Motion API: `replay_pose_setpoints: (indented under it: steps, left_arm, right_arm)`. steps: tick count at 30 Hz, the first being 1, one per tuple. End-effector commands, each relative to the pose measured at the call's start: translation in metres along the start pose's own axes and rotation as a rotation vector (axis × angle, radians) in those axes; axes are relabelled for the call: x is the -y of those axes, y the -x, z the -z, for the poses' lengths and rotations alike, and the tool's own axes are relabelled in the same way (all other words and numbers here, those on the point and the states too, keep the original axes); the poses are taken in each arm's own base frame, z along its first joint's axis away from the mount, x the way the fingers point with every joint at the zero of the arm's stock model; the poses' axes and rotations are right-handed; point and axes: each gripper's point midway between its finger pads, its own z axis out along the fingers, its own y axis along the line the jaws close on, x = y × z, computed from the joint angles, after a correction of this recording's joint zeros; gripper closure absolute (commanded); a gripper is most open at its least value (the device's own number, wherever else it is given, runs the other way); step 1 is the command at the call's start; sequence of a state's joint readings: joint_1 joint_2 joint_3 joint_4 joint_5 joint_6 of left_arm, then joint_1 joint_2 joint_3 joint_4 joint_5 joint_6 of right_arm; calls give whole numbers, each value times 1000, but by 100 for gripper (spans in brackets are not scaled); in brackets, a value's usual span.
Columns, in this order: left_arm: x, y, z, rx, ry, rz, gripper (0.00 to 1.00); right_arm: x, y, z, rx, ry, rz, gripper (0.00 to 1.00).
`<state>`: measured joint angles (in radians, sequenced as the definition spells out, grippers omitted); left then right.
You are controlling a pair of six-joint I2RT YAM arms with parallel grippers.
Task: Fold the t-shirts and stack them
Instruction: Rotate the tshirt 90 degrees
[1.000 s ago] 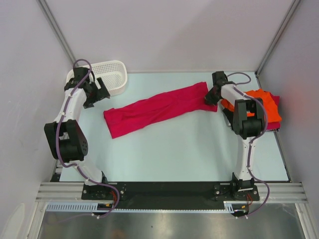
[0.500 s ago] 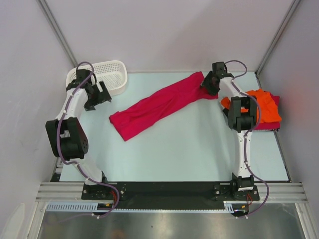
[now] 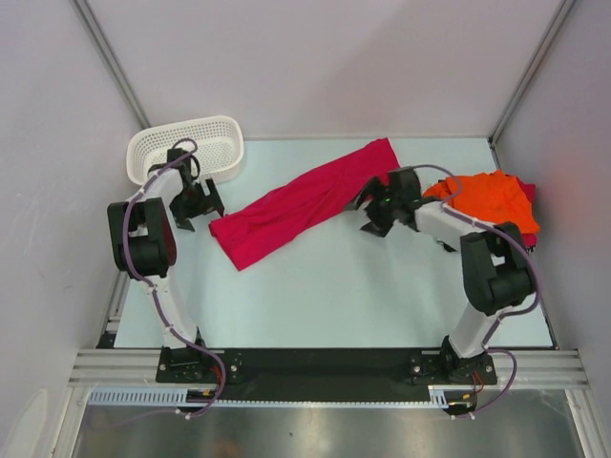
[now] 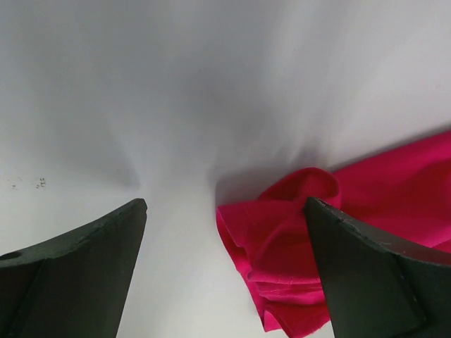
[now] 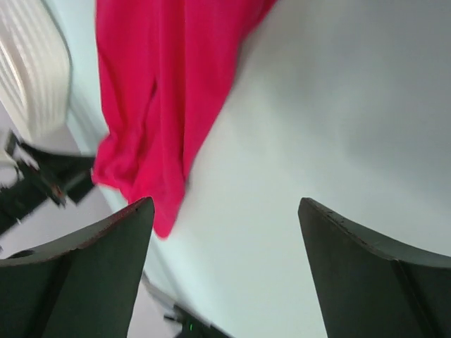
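On the pale bench (image 3: 382, 296), nearest to us, we see a long crimson t-shirt (image 3: 296, 205) lying as a narrow band. It slants from its near left end up to its far right end. At this left end the left claw (image 3: 200, 215) stands with the jaws wide apart. In the left wrist view the bunched corner of the cloth lies between the fingers, not pinched. Just beside the right part of this t-shirt, the right claw (image 3: 369, 213) also has its jaws apart, over bare bench, holding nothing. Further right of it lies an orange t-shirt (image 3: 492, 200), and under it shows the edge of a second crimson t-shirt (image 3: 531, 190). Beyond the left end of the long t-shirt stands a white basket (image 3: 186, 143)
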<state>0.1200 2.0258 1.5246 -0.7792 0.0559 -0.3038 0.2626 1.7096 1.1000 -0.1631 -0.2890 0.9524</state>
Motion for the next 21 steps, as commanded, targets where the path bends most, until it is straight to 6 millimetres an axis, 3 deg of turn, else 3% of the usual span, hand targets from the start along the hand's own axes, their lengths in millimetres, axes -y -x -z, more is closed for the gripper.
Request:
replay_pose_setpoints:
  steps: [1, 6, 7, 9, 11, 13, 15, 16, 18, 19, 21]
  left_arm:
    - [10, 18, 19, 56, -23, -24, 0]
    - [14, 19, 29, 75, -49, -18, 0]
    - [15, 20, 33, 85, -53, -20, 0]
    - [17, 19, 36, 87, -64, -21, 0]
    - [19, 20, 40, 97, -77, -21, 0]
    - [23, 19, 45, 105, -101, -22, 0]
    - [27, 18, 47, 104, -124, -20, 0]
    - [29, 19, 49, 109, -134, -22, 0]
    - [30, 20, 51, 113, -141, -21, 0]
    - [30, 19, 51, 111, -142, -24, 0]
    - [30, 20, 54, 117, -144, -26, 0]
  right_arm:
    - [-51, -98, -25, -205, 122, 10, 11]
    - [-69, -168, -57, -291, 103, 68, 12]
    - [-61, -182, -72, -313, 71, 75, 12]
    - [-76, -203, -83, -344, 87, 107, 13]
    - [-66, -225, -100, -374, 43, 123, 13]
    - [-77, -229, -109, -368, 48, 128, 13]
    - [-72, -242, -123, -378, 26, 127, 14]
    - [-83, -244, -128, -374, 43, 114, 14]
    - [-72, -257, -143, -397, -1, 105, 15]
    - [-87, -257, -146, -394, 20, 98, 15]
    - [-76, -267, -157, -412, -30, 96, 15]
